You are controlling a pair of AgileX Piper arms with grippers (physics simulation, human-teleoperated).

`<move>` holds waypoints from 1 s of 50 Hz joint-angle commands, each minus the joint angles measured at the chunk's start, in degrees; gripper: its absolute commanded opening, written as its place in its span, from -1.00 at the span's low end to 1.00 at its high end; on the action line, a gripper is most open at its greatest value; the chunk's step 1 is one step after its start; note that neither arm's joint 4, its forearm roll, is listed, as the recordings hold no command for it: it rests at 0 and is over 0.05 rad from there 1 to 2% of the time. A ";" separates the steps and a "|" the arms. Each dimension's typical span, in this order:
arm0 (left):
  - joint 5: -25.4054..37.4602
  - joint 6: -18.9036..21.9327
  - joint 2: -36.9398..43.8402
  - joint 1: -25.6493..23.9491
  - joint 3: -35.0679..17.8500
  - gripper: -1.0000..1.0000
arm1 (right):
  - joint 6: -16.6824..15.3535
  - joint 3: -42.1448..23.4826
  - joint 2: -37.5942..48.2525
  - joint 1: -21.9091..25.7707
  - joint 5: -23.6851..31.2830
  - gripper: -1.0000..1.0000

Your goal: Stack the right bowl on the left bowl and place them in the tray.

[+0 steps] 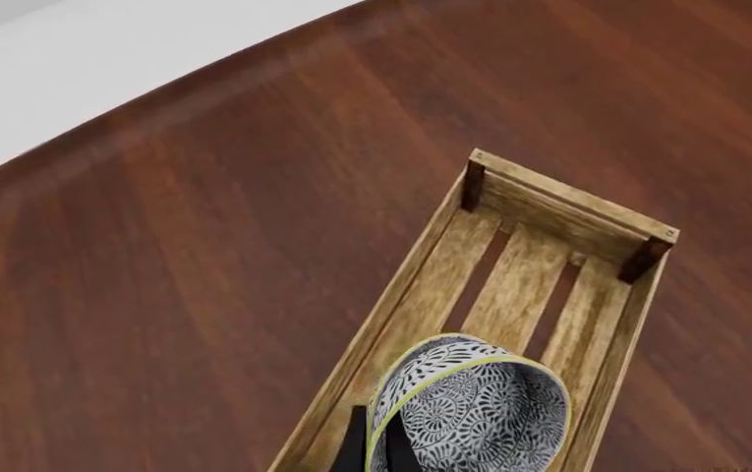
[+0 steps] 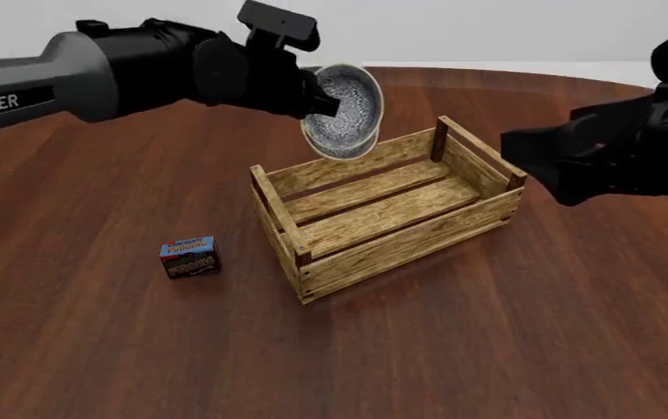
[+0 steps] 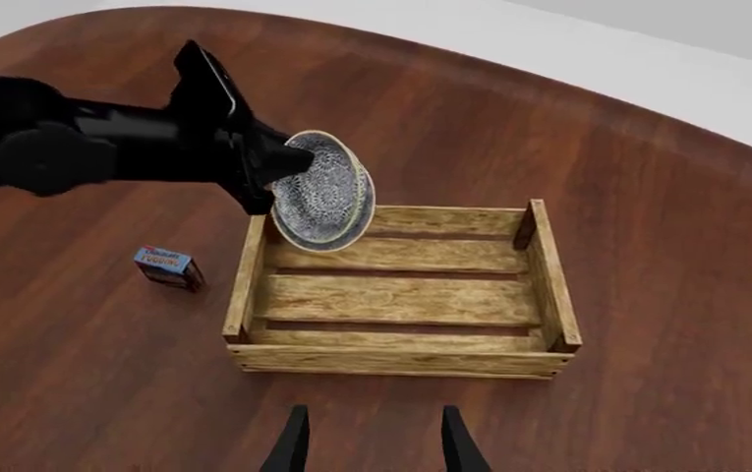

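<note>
Bowls (image 2: pixel 346 112), stacked and tilted, pinched in left fingers (image 2: pixel 316 98) above tray (image 2: pixel 392 240).

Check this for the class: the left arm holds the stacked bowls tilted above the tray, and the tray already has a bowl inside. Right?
Not quite. The front view shows the tray holding nothing; the left fingers hold the stacked bowls tilted above it.

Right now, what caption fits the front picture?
Left gripper holds stacked bowls tilted above the wooden tray.

wood table (image 2: pixel 520 332) w/ tray (image 2: pixel 386 209), pudding box (image 2: pixel 190 257).
</note>
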 commanded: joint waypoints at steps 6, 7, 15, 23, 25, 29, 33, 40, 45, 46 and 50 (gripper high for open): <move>-0.30 -1.74 1.62 -1.65 -1.80 -1.00 | -0.25 0.17 1.04 0.23 -0.52 1.00; -0.30 -1.74 1.62 -1.65 -1.80 -1.00 | -0.25 0.17 1.04 0.23 -0.52 1.00; -0.21 -0.80 4.05 -1.23 -3.33 -1.00 | -0.20 -0.24 0.88 0.12 0.06 1.00; -0.28 -1.28 5.63 -1.89 -4.07 -1.00 | -0.17 0.15 0.84 0.09 -0.32 1.00; -0.05 -1.37 6.43 -1.97 -4.69 -1.00 | -0.18 0.30 0.76 0.03 -0.46 1.00; 0.47 -1.51 9.19 -1.89 -6.64 -1.00 | -0.16 0.56 0.88 0.02 -0.80 1.00; 0.16 -1.67 10.30 -2.25 -6.77 -1.00 | -0.24 0.70 1.14 -0.17 -1.06 1.00; -0.17 -1.63 11.43 -2.41 -6.99 -1.00 | -0.23 0.98 1.21 -0.22 -1.38 1.00; -0.18 -1.86 12.03 -2.57 -7.29 -1.00 | -0.24 1.10 1.06 -0.17 -1.38 1.00; -0.01 -1.83 12.44 -2.49 -7.69 -1.00 | -0.23 1.10 1.07 -0.19 -1.42 1.00; 0.07 -2.18 12.72 -2.70 -7.84 -1.00 | -0.21 1.12 1.14 -0.21 -1.48 1.00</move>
